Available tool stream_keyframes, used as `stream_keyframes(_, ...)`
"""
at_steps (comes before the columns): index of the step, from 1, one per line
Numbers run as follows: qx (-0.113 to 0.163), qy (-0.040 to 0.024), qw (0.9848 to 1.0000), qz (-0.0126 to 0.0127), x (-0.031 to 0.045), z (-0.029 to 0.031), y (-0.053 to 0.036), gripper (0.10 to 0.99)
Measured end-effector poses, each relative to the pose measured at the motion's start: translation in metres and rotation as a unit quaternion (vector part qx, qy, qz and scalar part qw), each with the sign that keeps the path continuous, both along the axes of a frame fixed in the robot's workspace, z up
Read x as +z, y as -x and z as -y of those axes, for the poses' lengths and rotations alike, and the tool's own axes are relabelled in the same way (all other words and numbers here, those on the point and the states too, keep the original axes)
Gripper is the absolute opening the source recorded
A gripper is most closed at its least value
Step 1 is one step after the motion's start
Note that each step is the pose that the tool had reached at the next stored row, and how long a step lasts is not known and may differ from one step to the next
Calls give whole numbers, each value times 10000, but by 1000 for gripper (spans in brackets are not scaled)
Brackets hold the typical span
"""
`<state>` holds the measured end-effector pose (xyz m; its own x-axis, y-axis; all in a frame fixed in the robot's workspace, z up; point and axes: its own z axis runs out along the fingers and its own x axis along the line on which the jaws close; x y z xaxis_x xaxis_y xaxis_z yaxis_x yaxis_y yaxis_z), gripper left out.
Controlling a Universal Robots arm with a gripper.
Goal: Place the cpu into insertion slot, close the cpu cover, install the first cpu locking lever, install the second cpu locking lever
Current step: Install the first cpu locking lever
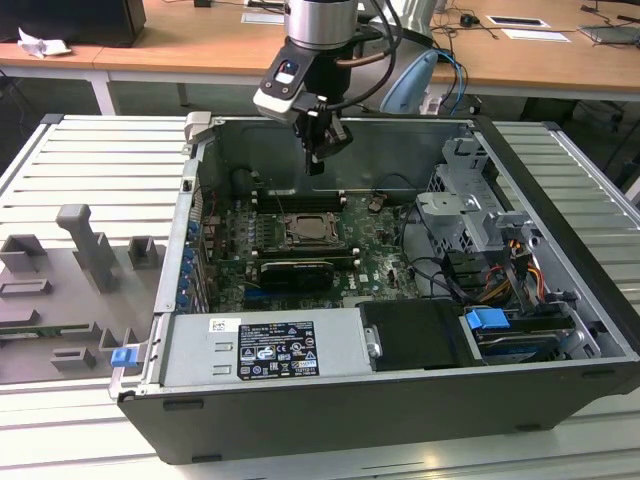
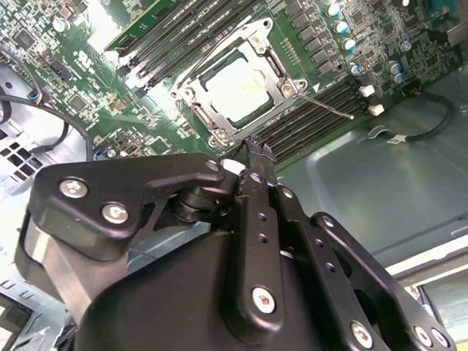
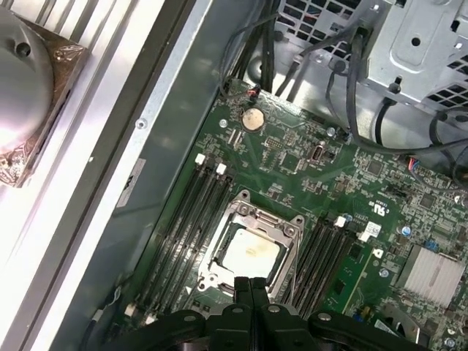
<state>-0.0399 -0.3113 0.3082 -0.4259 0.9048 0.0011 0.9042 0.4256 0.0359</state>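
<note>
The cpu point(image 3: 248, 256) is lying flat and face up inside the insertion slot point(image 1: 290, 238), its pale metal face showing through the window of the cpu cover point(image 3: 267, 219), which is resting down around it. Being square, the chip is offering no real long axis (its edges are simply running parallel and square to the socket frame), and two of those edges are lining up with the long black memory slots point(image 3: 194, 219) flanking the socket on both sides. In the second wrist view a thin wire lever point(image 2: 329, 106) is angling out from one socket corner across the neighbouring slots, and it looks to be standing free rather than hooked down. The gripper point(image 3: 251, 281) is hanging above the board just beside the socket, with its jaws pressed together and nothing between them. The likeliest trouble lies with that lever: it is thin and springy, so a push landing off its line could be slipping off the wire and driving the fingertips point(image 2: 256, 150) into the memory slots or the green board. If the cover is not lying fully flat, forcing a lever over it could be loading the chip unevenly onto the contacts beneath. The open computer case point(image 1: 560, 250) is sitting on a ribbed metal counter point(image 1: 90, 170).
</note>
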Motion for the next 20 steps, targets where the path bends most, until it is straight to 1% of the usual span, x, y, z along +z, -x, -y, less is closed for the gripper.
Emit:
stream_keyframes(5, 180, 0, 9998, 0, 0, 0, 0, 106)
stream_keyframes(10, 397, 0, 9992, 0, 0, 0, 0, 106)
stream_keyframes(14, 521, 0, 9986, 0, 0, 0, 0, 106)
stream_keyframes(18, 694, 0, 9976, 0, 0, 0, 0, 106)
stream_keyframes(20, 910, 0, 9958, 0, 0, 0, 1, 106)
